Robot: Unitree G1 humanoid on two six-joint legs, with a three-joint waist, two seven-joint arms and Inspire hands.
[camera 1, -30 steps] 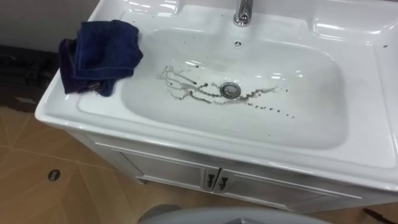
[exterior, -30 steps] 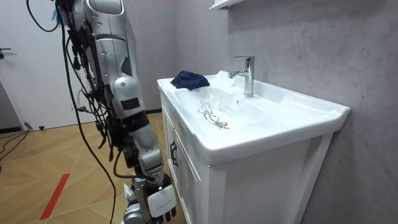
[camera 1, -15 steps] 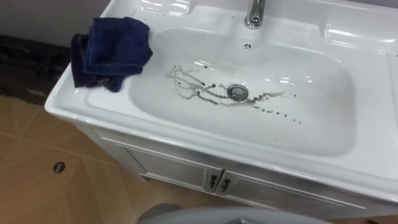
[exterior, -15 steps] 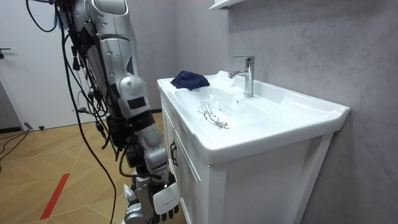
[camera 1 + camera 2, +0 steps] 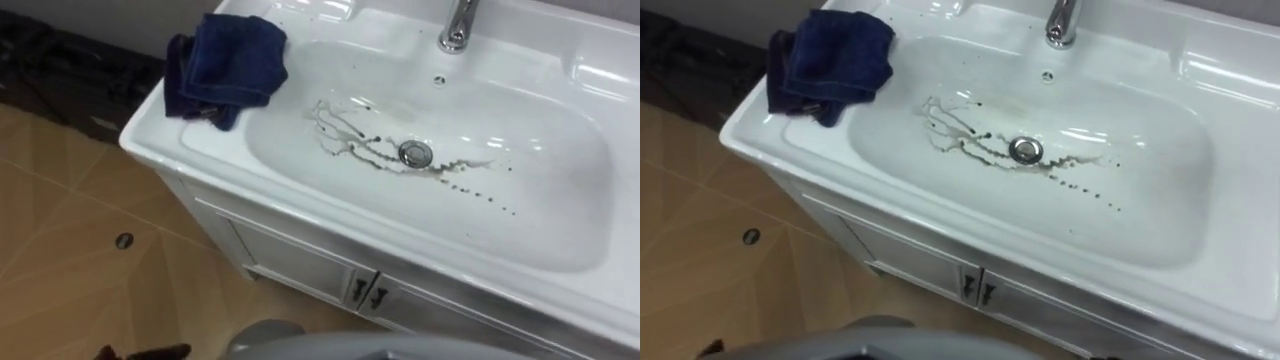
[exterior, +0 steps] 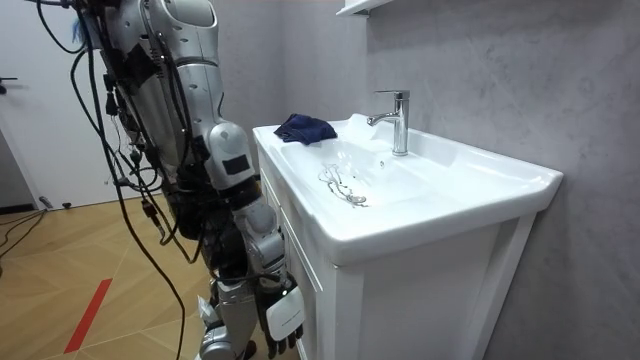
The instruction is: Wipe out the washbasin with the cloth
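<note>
The white basin (image 5: 560,215) has dark streaks and spots (image 5: 372,150) running across its bowl around the drain (image 5: 415,153). A crumpled dark blue cloth (image 5: 232,62) lies on the rim at the basin's far left corner, also seen as the cloth (image 6: 305,127) in the room view. I stand close in front of the vanity. My right hand (image 6: 285,318) hangs low beside the cabinet front with its fingers relaxed and holding nothing. A dark tip of my left hand (image 5: 145,352) shows at the bottom edge, far below the cloth.
A chrome tap (image 5: 458,25) stands at the back of the basin. Below are white cabinet doors with small dark handles (image 5: 368,293). Wood-pattern floor (image 5: 70,250) lies to the left, with a dark low object (image 5: 60,65) by the wall.
The eye view has shifted, so the basin sits further right. In the room view my body has moved closer to the vanity and in the eye view my left hand has come into sight.
</note>
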